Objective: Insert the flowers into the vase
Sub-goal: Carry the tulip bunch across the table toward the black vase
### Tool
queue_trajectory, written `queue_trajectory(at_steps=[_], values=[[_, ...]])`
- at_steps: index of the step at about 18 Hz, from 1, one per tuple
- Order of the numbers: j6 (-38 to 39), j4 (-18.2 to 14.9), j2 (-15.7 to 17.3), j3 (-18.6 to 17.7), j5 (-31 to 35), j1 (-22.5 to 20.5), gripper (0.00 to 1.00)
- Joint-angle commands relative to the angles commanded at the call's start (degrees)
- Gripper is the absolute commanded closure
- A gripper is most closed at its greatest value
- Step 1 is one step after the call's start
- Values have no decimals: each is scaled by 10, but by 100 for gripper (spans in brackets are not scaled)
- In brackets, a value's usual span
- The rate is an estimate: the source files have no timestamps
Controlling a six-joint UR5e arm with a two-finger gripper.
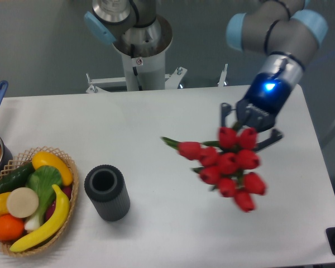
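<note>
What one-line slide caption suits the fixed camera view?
Two-finger gripper carries red tulip bunch above the white table, right of the ribbed dark grey vase.

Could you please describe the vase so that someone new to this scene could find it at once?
Start at the woven basket of fruit and vegetables at the table's left front edge. Just right of it stands the vase, a short dark cylinder with an open round mouth, the only plain dark thing beside the basket's bright contents.
</note>
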State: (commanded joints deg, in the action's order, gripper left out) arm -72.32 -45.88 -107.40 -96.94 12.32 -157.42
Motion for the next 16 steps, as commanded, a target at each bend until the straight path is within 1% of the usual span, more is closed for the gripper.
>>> queue_trajectory(at_steps=[2,3,4,6,10,12,13,15,16], values=[[-13,0,3,-17,-35,16,70],[-19,0,4,-20,-47,22,70],[-28,1,4,-22,-49,37,70],[-47,1,2,-23,-51,57,70],[-49,2,5,-20,-78,73,70],[-49,3,6,-19,-83,89,70],[-50,3,8,-17,-95,99,71],[-56,3,8,-15,-120,105,71],[-58,3,8,-17,-121,110,71]])
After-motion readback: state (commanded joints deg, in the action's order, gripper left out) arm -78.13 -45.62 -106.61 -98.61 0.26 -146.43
